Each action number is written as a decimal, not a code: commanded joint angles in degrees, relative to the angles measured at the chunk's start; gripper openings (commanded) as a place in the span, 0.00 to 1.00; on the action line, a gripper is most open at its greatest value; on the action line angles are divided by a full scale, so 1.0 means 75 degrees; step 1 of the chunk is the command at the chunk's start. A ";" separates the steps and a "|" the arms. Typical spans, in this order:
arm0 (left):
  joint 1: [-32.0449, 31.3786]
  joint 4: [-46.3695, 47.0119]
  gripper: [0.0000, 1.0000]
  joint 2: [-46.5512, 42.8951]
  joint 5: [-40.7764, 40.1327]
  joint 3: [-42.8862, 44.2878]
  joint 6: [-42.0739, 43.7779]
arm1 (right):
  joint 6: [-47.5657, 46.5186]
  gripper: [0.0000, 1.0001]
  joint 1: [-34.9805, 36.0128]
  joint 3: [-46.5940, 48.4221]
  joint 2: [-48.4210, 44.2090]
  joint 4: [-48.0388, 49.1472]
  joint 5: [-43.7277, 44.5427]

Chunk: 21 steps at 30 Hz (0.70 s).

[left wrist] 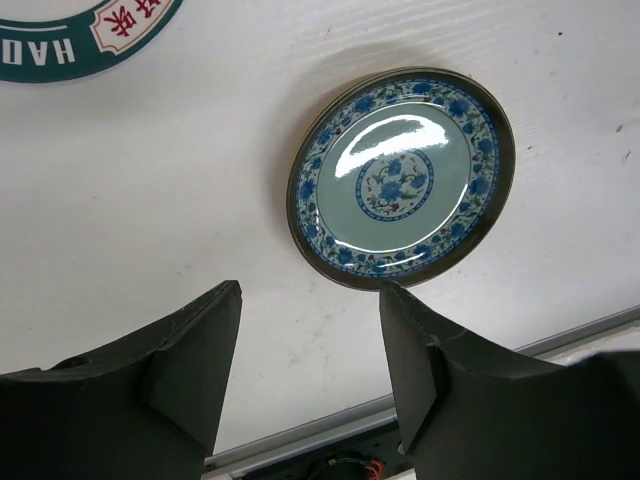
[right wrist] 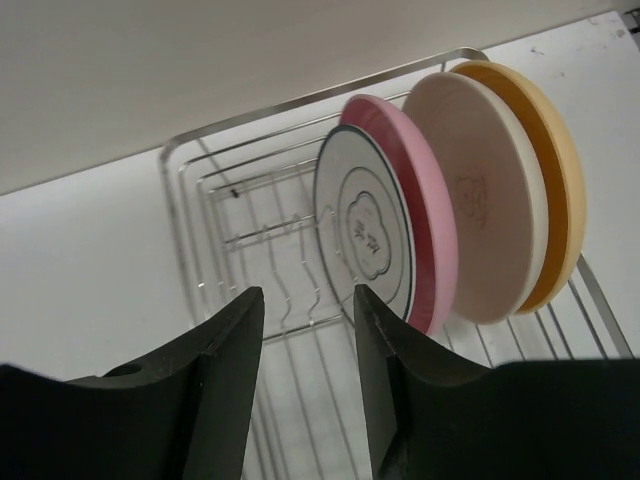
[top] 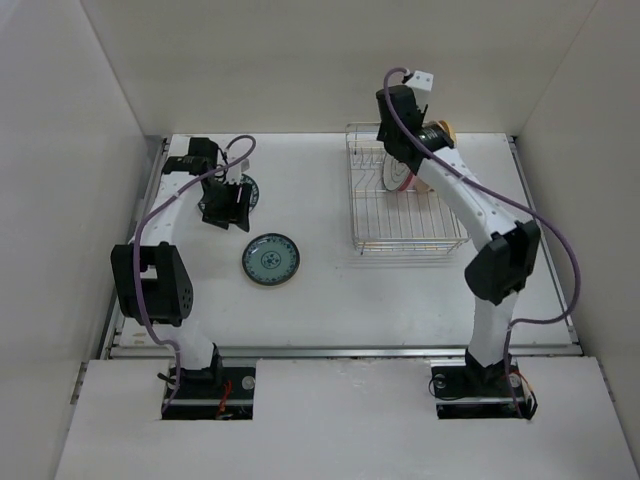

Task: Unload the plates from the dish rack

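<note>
Left gripper (left wrist: 310,370): jaws apart, holding nothing, hanging above the white table (top: 330,290).
Green-banded plate (left wrist: 60,40): flat on the table under the left arm; the wrist view shows only its lettered rim.
Teal plate (top: 271,259): flat on the table nearby, well apart from the rack; round and glossy, with a blue floral border and a dark rim.
Progress: two plates appear to be out; those in the rack are not yet lifted.
Dish rack (top: 405,215): thin silver wire, grid base, raised sides, at the table's right rear.
Plates in rack: on edge, close together. The white ringed plate (right wrist: 365,230) has a pink rim or a pink plate behind it, hard to tell which. Then come the pale pink plate (right wrist: 490,200) and the orange-yellow plate (right wrist: 560,170). All are smooth discs.
Right gripper (right wrist: 308,380): jaws apart, empty, over the rack near the white ringed plate's edge.
</note>
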 commanded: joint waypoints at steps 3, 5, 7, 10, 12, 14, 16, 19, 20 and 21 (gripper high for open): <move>0.0029 -0.0047 0.54 -0.0176 -0.0086 0.0176 -0.0107 | -0.0689 0.42 -0.0321 0.1361 0.1226 -0.0228 0.0895; 0.0029 -0.0047 0.54 -0.0176 -0.0015 0.0176 -0.0037 | -0.1006 0.37 -0.0391 0.1655 0.1556 -0.0228 0.1069; 0.0029 -0.0047 0.54 0.0034 -0.0086 0.0246 0.0033 | -0.1147 0.36 -0.0391 0.1855 0.1907 -0.0298 0.1163; 0.0029 -0.0129 0.54 0.0245 -0.0086 0.0246 0.0103 | -0.1147 0.36 -0.0544 0.1855 0.2154 -0.0298 0.1515; 0.0029 -0.0129 0.54 0.0316 -0.0086 0.0246 0.0104 | -0.1147 0.36 -0.0613 0.1855 0.2225 -0.0298 0.2039; 0.0029 -0.0129 0.54 0.0317 -0.0015 0.0246 0.0104 | -0.1217 0.36 -0.0614 0.1785 0.2225 -0.0298 0.2358; 0.0029 -0.0199 0.54 0.0386 0.0055 0.0246 0.0104 | -0.1299 0.36 -0.0614 0.1692 0.2225 -0.0298 0.2558; 0.0029 -0.0199 0.54 0.0387 0.0055 0.0246 0.0104 | -0.1370 0.36 -0.0684 0.1609 0.2295 -0.0298 0.2513; 0.0029 -0.0199 0.54 0.0387 0.0055 0.0246 0.0104 | -0.1370 0.36 -0.0684 0.1540 0.2296 -0.0298 0.2407; 0.0029 -0.0199 0.54 0.0387 0.0055 0.0246 0.0104 | -0.1370 0.36 -0.0684 0.1539 0.2296 -0.0298 0.2290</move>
